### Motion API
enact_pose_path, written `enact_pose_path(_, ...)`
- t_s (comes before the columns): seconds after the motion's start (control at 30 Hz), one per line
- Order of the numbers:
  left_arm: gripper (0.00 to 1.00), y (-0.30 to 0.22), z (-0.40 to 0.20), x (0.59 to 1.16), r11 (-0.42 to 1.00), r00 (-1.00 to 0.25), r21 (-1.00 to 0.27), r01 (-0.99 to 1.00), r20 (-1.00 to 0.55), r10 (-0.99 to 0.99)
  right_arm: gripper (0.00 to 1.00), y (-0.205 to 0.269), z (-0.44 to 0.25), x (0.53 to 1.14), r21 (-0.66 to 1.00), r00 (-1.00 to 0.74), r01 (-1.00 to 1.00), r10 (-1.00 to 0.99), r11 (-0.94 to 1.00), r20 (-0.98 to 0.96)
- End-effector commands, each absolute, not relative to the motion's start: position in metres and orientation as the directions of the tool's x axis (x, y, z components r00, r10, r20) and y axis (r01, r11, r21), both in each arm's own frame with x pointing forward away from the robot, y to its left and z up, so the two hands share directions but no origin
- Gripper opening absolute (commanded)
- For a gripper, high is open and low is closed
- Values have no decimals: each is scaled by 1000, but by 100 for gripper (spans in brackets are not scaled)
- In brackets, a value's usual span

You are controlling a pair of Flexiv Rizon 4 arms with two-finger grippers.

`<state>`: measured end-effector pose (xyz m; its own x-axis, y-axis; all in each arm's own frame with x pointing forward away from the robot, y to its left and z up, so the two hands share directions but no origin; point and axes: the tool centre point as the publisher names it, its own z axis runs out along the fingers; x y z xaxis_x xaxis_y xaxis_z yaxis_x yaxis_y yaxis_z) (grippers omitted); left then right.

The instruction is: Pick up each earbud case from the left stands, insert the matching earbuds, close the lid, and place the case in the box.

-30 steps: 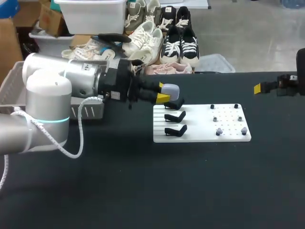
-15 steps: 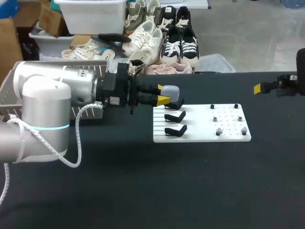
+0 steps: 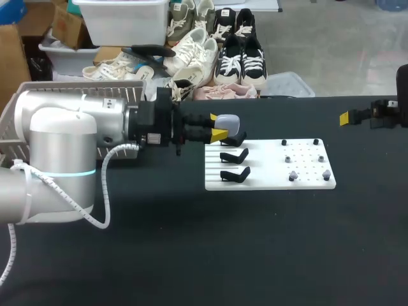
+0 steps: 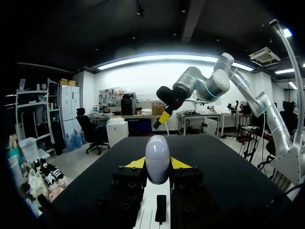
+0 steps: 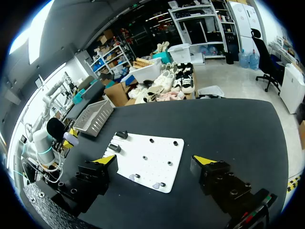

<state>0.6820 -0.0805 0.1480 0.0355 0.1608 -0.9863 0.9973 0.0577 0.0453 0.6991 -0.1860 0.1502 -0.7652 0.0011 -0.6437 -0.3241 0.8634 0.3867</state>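
While my left gripper (image 3: 217, 125) is clamped on the pale earbud case (image 3: 229, 120) just above centre frame, I worry about a slip or a snag.
Its 2 yellow tips pinch a smooth, rounded shell right over the top black stand (image 3: 237, 139) on the white board (image 3: 268, 162). I cannot tell whether the case sits clear of that stand, so a sideways pull could twist it loose. My right gripper (image 5: 155, 161) hangs wide open and empty.
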Motion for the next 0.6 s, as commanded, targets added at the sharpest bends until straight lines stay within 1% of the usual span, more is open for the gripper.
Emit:
enact_pose_path(0.03,0,-80,148,679,97,38,53,994,-987,158,100,-187,150,700,388,-766,-327,0,862,-643)
enact_pose_path(0.6,0,-113,135,681,67,50,58,996,-992,114,100,-187,150,700,388,-766,-327,0,862,-643)
